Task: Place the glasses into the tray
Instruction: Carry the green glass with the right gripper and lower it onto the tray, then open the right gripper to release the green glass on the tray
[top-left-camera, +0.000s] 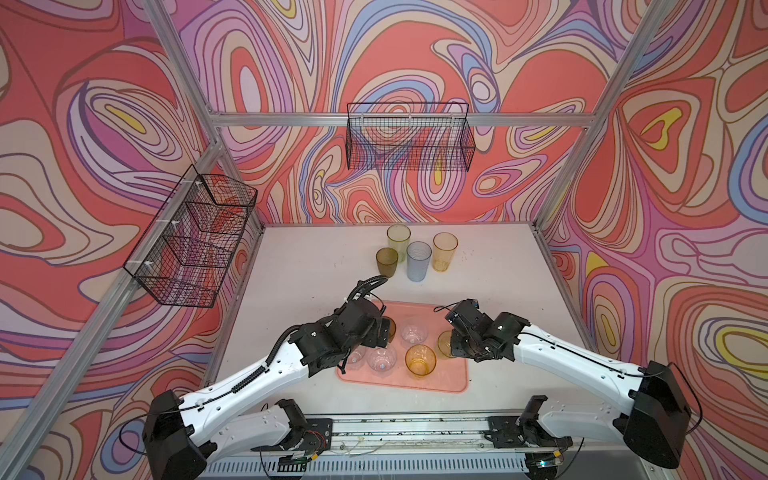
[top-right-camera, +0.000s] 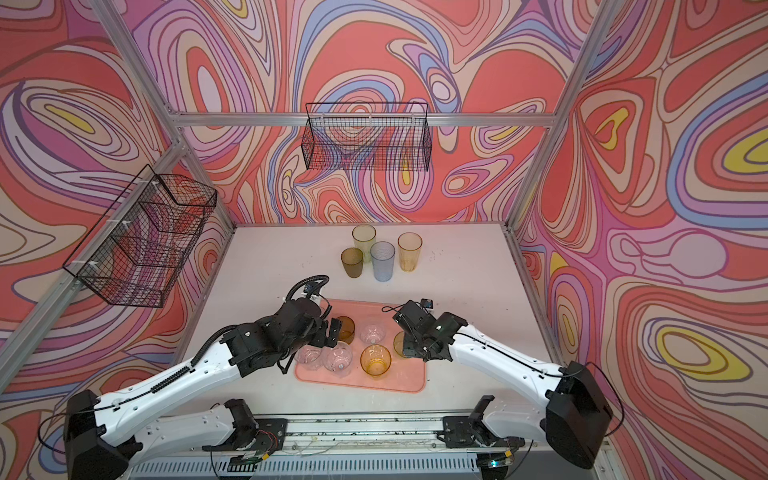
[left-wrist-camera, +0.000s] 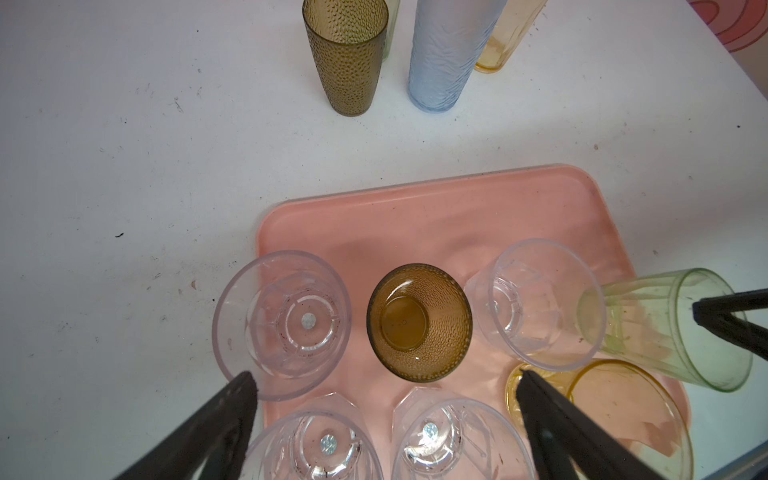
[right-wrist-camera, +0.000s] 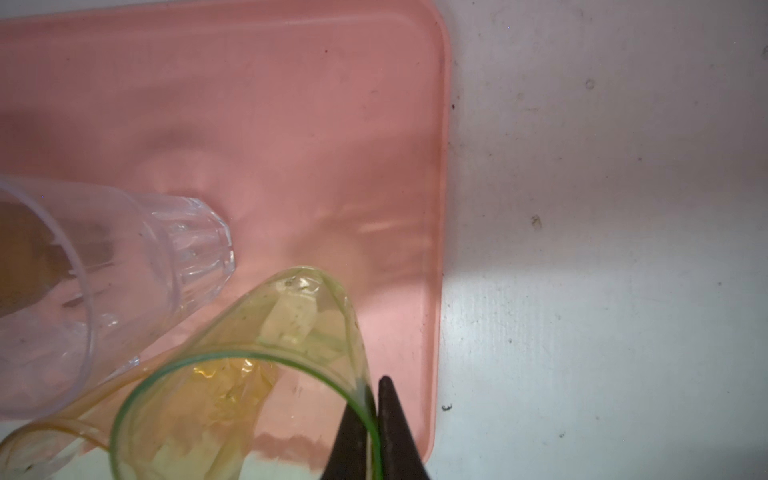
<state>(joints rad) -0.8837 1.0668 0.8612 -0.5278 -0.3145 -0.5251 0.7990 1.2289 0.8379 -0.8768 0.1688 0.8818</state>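
The salmon-pink tray (left-wrist-camera: 415, 216) is setting off clear faceted glasses (left-wrist-camera: 282, 324), a dimpled brown glass (left-wrist-camera: 419, 324), an amber glass (top-left-camera: 420, 360) and a green glass (left-wrist-camera: 665, 328); beyond the tray, a blue-grey tumbler (left-wrist-camera: 440, 62) is showing ripples.

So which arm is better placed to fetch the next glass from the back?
Left, probably: the left end effector is open and empty over the tray, facing the back brown glass. The right end effector is shut on the green glass's rim.

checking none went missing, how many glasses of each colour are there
clear glasses: 4
brown glasses: 2
amber or orange glasses: 2
green glasses: 2
blue-grey glass: 1
total: 11
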